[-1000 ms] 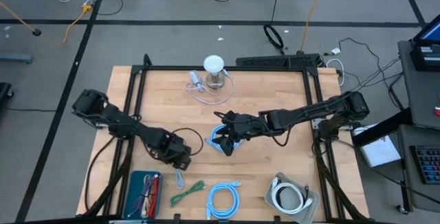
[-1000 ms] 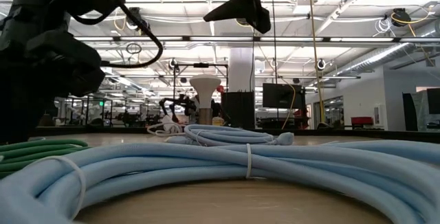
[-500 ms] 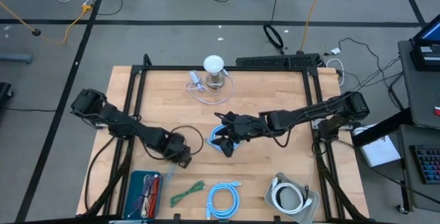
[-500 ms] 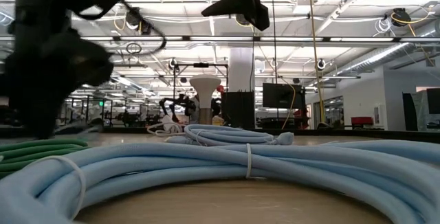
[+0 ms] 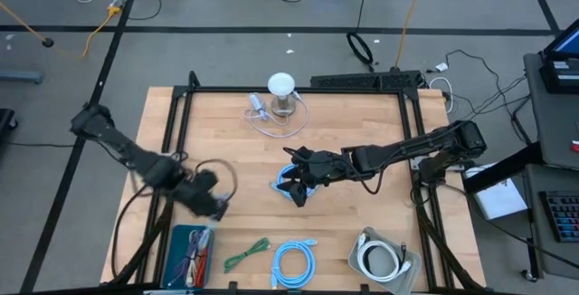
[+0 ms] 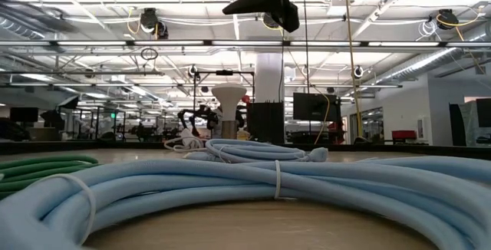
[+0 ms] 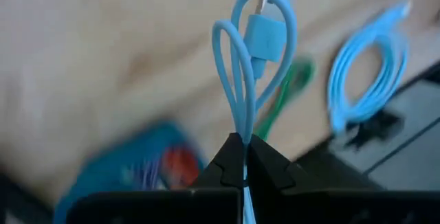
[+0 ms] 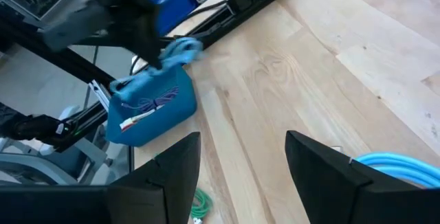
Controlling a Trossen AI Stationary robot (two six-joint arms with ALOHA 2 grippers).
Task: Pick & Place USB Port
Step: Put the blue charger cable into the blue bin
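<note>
1. Two fingers of the left end effector (image 7: 244,157) are pinched tight on a short blue USB cable (image 7: 253,52), just above the blue bin (image 5: 188,252) at the surface's (image 5: 362,118) near-left.
2. Carry it squarely over the bin before letting go; its loop dangles and could snag the rim.
3. Release low, then lift straight up.
4. Right end effector (image 8: 240,165) hangs wide, empty, mid-surface over a blue coil (image 5: 291,186).

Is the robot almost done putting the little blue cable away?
Partway. The pick looks done: the left gripper is shut on the light blue USB cable, lifted off the table. It hangs near the blue tray but isn't placed yet. The right gripper is open over the table's middle.
</note>
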